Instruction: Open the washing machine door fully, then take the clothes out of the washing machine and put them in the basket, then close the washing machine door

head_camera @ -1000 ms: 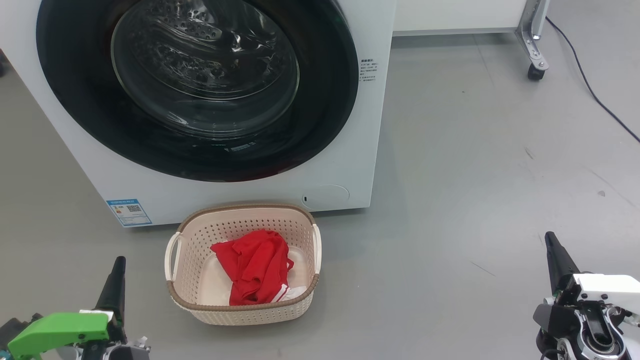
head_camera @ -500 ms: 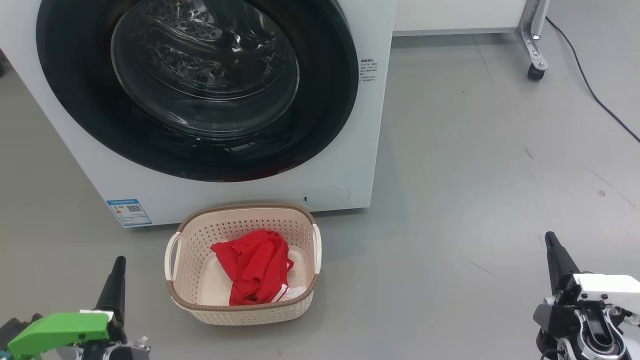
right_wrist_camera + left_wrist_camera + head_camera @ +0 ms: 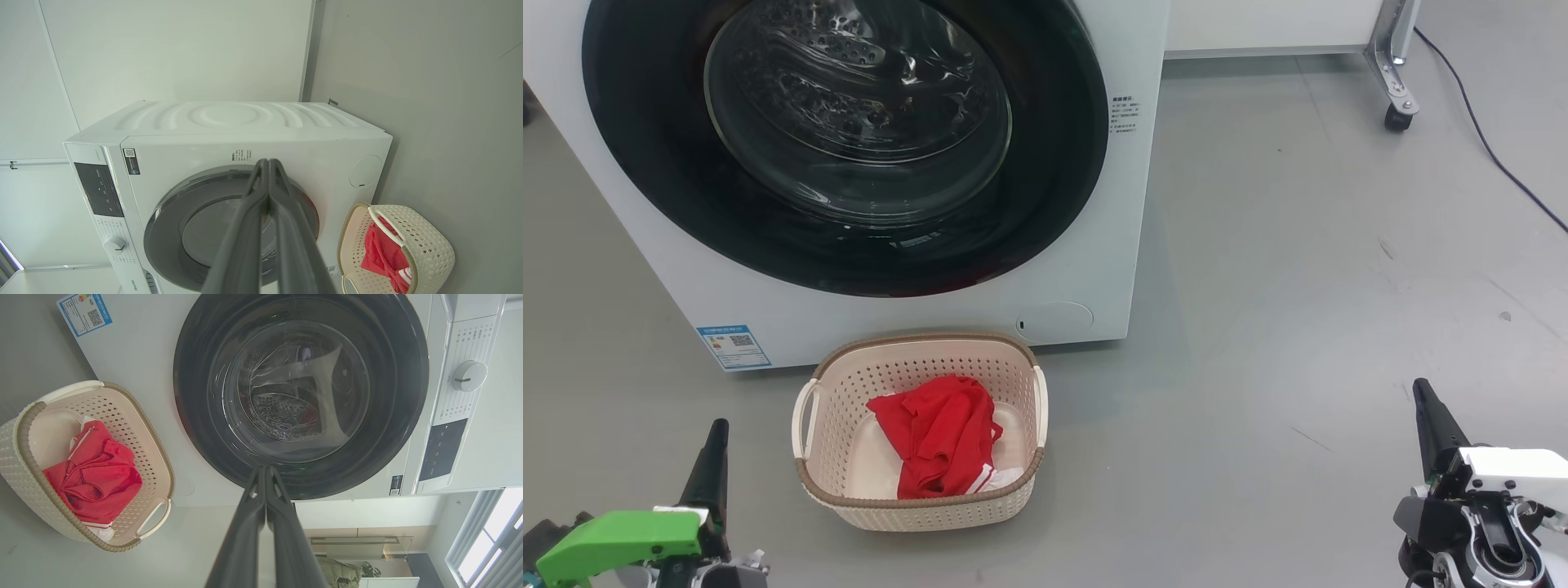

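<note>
Washing machine door flush shut; red jersey within basket rim, lower centre; grey floor spreads right; both jaws closed, empty.

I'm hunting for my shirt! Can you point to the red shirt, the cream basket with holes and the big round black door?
Red fabric shirt (image 3: 939,441), head view, its crumpled middle.
Cream perforated plastic basket (image 3: 931,513), head view, front wall.
Round glossy black washing machine door (image 3: 662,163), head view, left black rim.

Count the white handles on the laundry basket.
2. In the head view, the left handle is on the left side of the basket and the right handle on its right side. The whole rim shows, so none is likely hidden.
</note>
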